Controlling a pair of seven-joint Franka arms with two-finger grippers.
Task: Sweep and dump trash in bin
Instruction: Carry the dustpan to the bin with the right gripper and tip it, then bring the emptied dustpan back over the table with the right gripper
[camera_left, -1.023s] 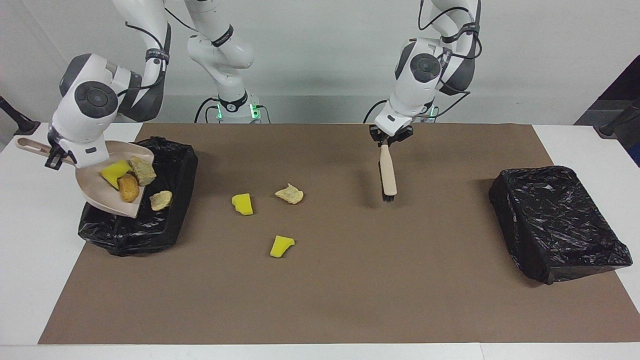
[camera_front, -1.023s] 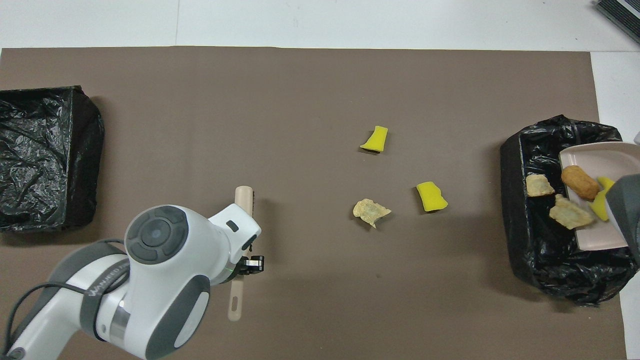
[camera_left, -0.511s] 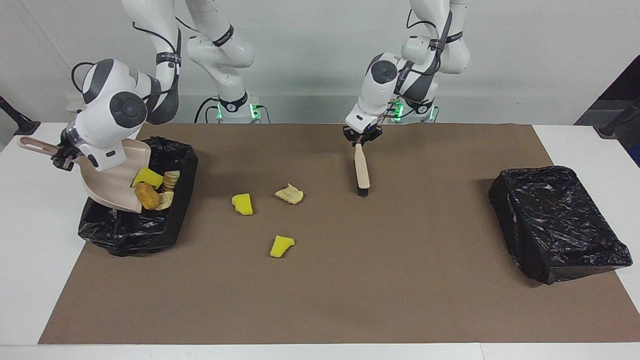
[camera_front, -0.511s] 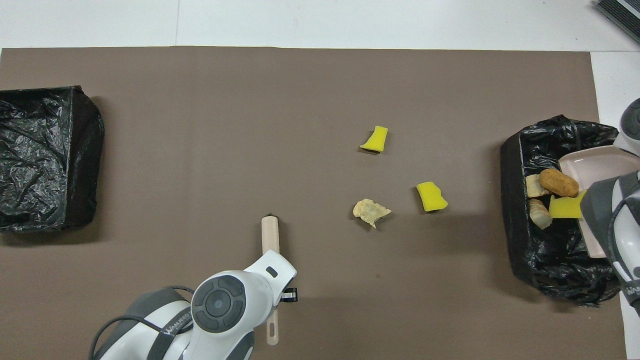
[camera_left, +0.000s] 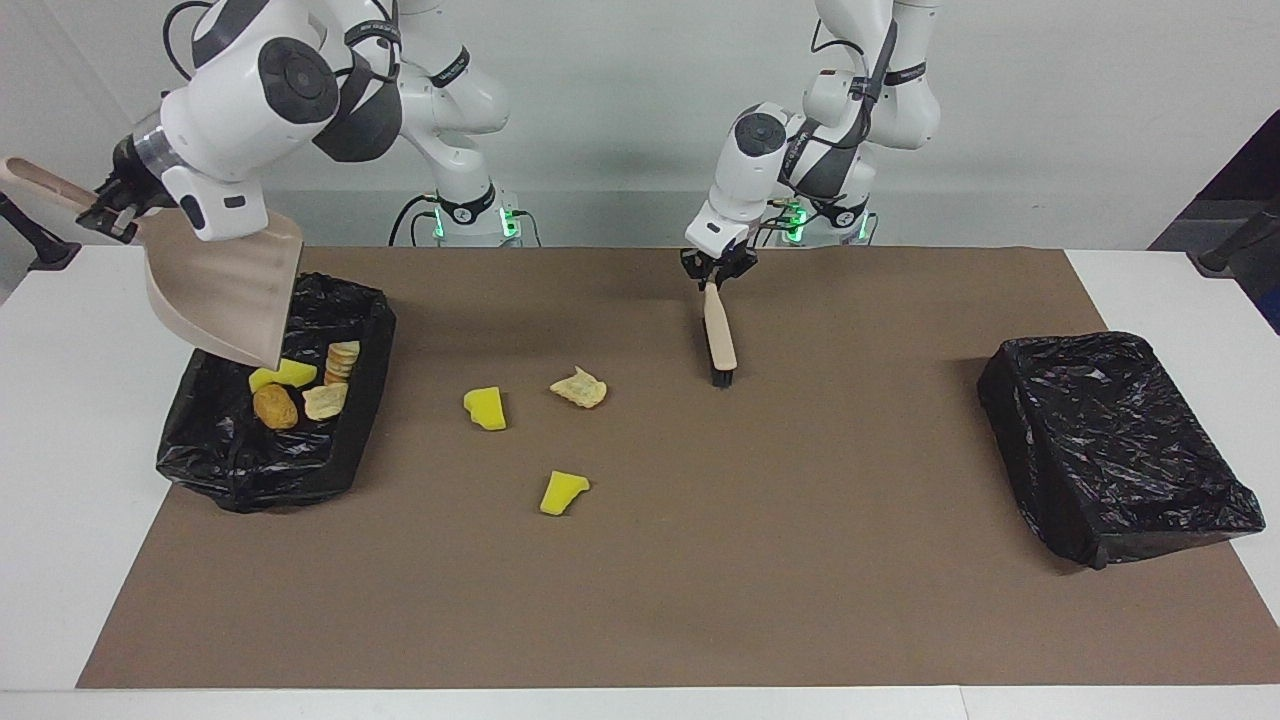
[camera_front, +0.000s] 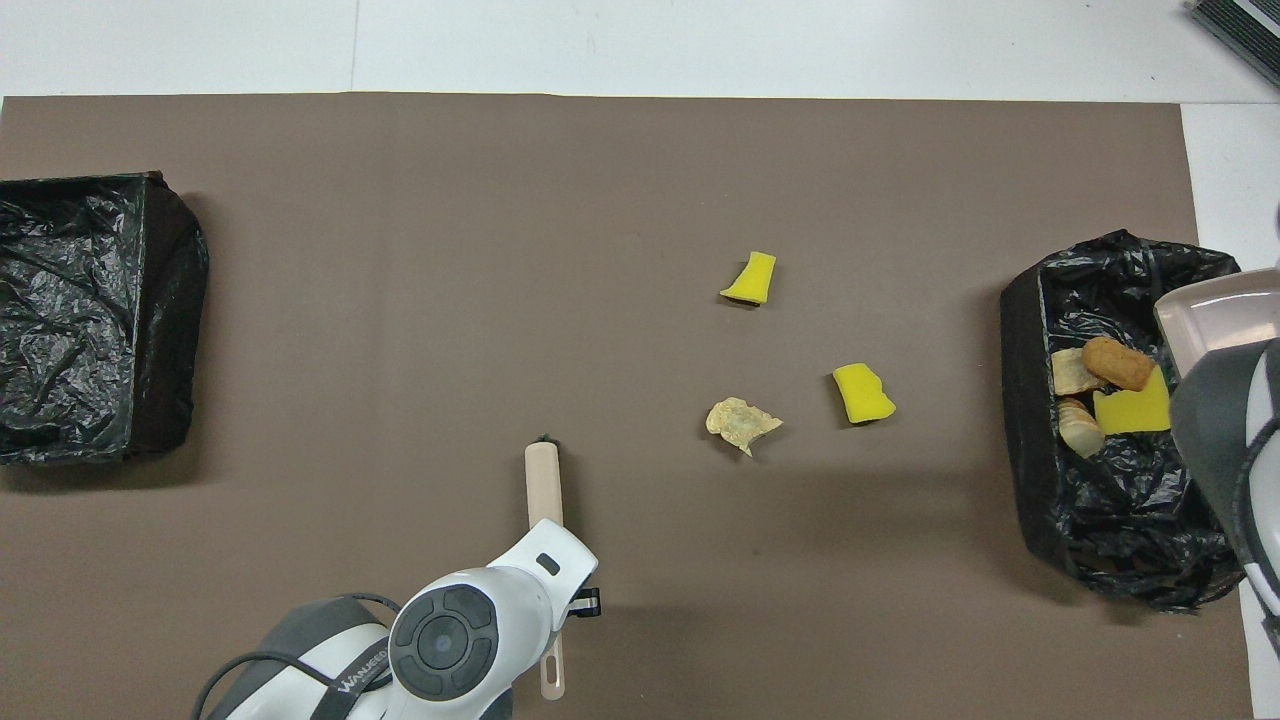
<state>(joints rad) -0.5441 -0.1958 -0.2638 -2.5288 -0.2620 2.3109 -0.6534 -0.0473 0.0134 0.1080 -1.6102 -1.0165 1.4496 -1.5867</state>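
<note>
Right gripper (camera_left: 112, 205) is clamped on the handle of the beige plastic dustpan (camera_left: 225, 295), held up and tilted steeply, lip down, over the black-bag-lined bin at the right arm's end of the table (camera_left: 345, 455). Pan looks empty.

Four scraps lie in that bin: a yellow sponge wedge (camera_left: 283, 375), an orange-brown oval nugget (camera_left: 275, 406), a pale beige cracker piece (camera_left: 325, 400) and a ridged beige cracker on edge (camera_left: 342, 360).

Three scraps lie on the brown paper mat (camera_left: 700, 560), mid-table: a yellow sponge chunk (camera_left: 486, 408), a pale crumbly cracker piece (camera_left: 579, 388) beside it, and a yellow sponge wedge farther from the robots (camera_left: 563, 492).

Left gripper (camera_left: 716, 282) has its jaws pinched on the handle of the pale wooden brush with dark bristles (camera_left: 719, 335), bristle end at the mat, well apart from the loose scraps.

Second black-bag-lined bin (camera_left: 1115, 445) sits at the left arm's end of the table.
</note>
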